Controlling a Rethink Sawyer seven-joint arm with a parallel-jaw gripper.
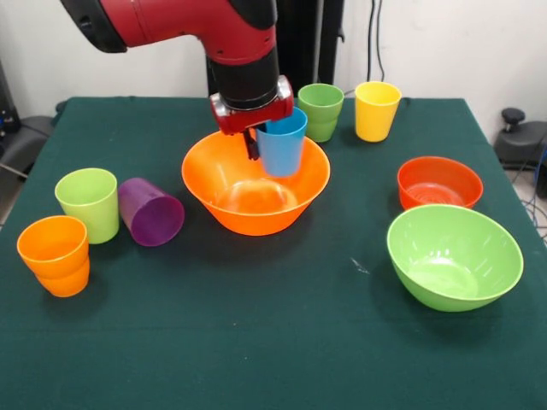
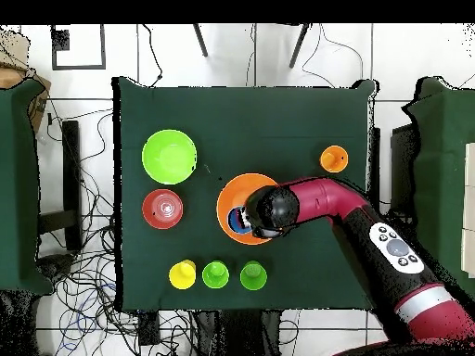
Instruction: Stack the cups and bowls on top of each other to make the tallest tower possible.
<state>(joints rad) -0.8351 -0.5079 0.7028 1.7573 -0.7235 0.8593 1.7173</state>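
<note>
- Green cloth covers the worktop (image 1: 256, 342); white wall behind, cables on the floor round it in the overhead view.
- Tool (image 1: 253, 141) is clamped on the rim of the blue cup (image 1: 281, 145): one finger looks to be inside the wall, other outside, on the cup's left side in the front view.
- Blue cup hangs mouth up, near upright, over the large orange bowl (image 1: 256, 184). Its base sits below the bowl's rim line but looks clear of the bowl's floor; can't tell for sure if it touches the far wall.
- Key relation: cup is directly above the bowl's far half, long axis vertical, and the next move, as I judge it, is sideways, to the left in the front view, with the cup still held. Overhead view agrees: arm's end covers the bowl's centre, blue just showing beside it.
- Other pieces, front view: darker green cup (image 1: 320, 111) and yellow cup (image 1: 377, 110) behind the bowl, upright; lime cup (image 1: 88, 203) upright at left w/ purple cup (image 1: 151, 212) on its side just beside it; orange cup (image 1: 54, 254) nearest, a single cup with a stepped wall.
- Right side: red-orange bowl (image 1: 439, 184) and lime-green bowl (image 1: 454, 255), close together, both mouth up.
- Room: plenty of bare cloth near the front; nothing crowds the orange bowl.
</note>
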